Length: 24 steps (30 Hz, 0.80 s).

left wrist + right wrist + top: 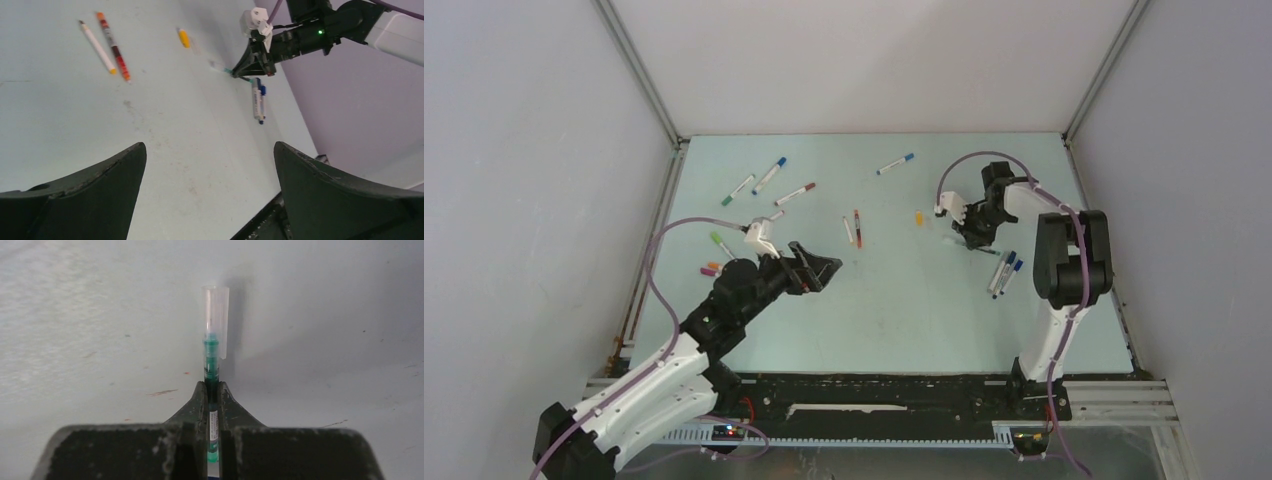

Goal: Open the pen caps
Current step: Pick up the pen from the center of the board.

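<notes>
My right gripper [212, 390] is shut on a slim green pen [212, 365] lying on the table. The pen's clear cap [215, 315] sticks out beyond the fingertips and is still on the tip. In the top view this gripper [976, 240] is low at the table's right. My left gripper [822, 268] hovers open over the table's middle left, with nothing between its fingers [100, 185]. A loose yellow cap [919, 217] lies left of the right gripper. Magenta- and orange-capped pens [709, 269] lie by the left edge.
Several capped pens [770, 175] lie at the rear left, and a blue-capped pen [895, 164] lies at the rear centre. A red pen [857, 228] and a white pen [848, 230] lie mid-table. Blue-capped pens [1002, 272] rest beside the right arm. White walls enclose the table.
</notes>
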{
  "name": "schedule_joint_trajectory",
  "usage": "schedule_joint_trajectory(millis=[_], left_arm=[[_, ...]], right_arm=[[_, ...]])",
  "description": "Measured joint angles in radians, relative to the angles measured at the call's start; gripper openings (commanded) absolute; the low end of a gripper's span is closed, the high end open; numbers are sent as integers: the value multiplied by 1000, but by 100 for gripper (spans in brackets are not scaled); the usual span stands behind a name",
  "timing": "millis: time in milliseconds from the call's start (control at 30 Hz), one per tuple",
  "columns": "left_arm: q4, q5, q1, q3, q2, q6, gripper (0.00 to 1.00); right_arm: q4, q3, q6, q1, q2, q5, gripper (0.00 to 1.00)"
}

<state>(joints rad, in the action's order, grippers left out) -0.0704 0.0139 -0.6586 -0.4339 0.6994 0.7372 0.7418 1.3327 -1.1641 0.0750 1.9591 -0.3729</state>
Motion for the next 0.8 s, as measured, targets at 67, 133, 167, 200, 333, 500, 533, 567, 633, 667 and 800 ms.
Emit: schedule_joint_trajectory(millis=[67,133,167,200,333,500,533,567,633,667,800], left_arm=[[-45,-36,0,11,18,18,100],[-97,-74,0,21,47,43,100],[-121,-92,0,24,63,56,100],[-149,-109,0,28,82,71,100],[-256,-168,0,29,153,139,100],[-427,-231,-2,29,263,273,100],[-456,-240,-5,29,288,300,100],[-481,-250,-7,28,312,323,100],[-524,-269,-21,23,373,372,100],[-530,-279,-31,15,402,391,100],[-523,-319,-83,-74,543,450,94]], right_arm=[[-1,-33,12,9,-45,-26,0],[-3,-60,25,23,-110,-52,0],[-8,-74,32,31,-154,-68,0],[-14,-91,41,41,-204,-85,0],[-23,-159,66,90,-421,-167,0],[-3,-290,84,175,-688,-283,0],[5,-316,83,191,-732,-309,0],[11,-337,84,203,-764,-327,0],[27,-388,83,232,-830,-361,0],[35,-403,84,241,-848,-369,0],[52,-450,83,278,-877,-389,0]])
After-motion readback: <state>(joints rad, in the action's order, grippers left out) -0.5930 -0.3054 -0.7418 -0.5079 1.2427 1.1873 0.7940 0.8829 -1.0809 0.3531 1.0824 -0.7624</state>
